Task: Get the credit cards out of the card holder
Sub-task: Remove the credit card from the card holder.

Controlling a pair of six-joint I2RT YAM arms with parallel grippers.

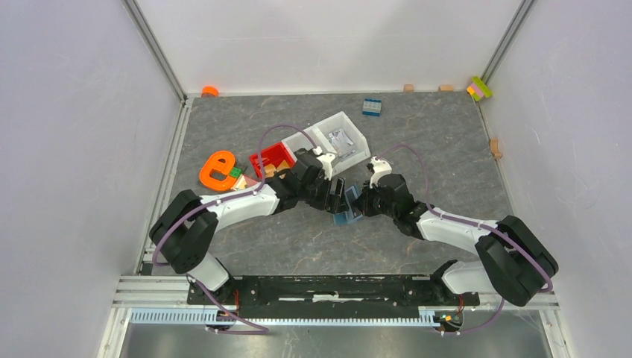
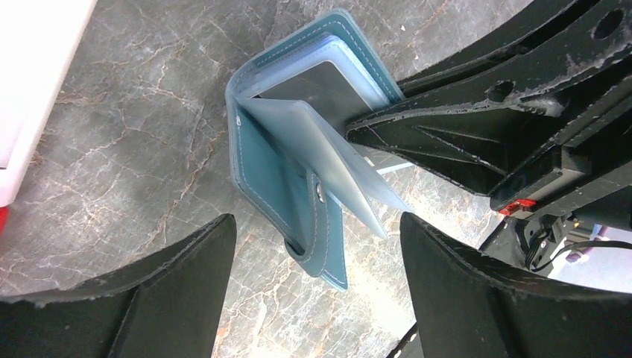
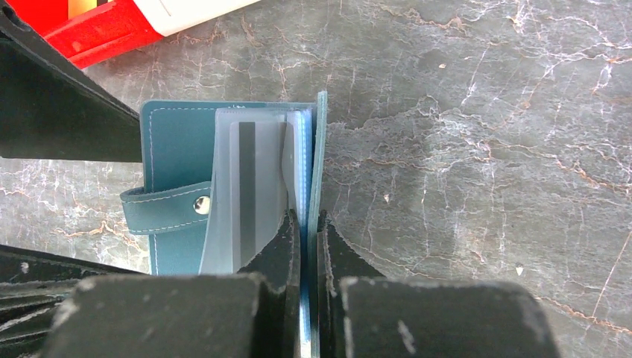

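Scuffed right fingers pinching stitched teal card holder, frosted, perhaps plastic, sleeves

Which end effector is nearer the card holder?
Right. The right end effector grips the card holder by its edge; the left end effector hangs open just off it.

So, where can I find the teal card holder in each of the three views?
Top external: the card holder is small, a little right of and below the centre.
Left wrist: upper middle, lying open with its clear sleeves fanned out.
Right wrist: left of centre, in the middle band of the picture.
Shared landmark: the right claw, shut on the holder's edge.
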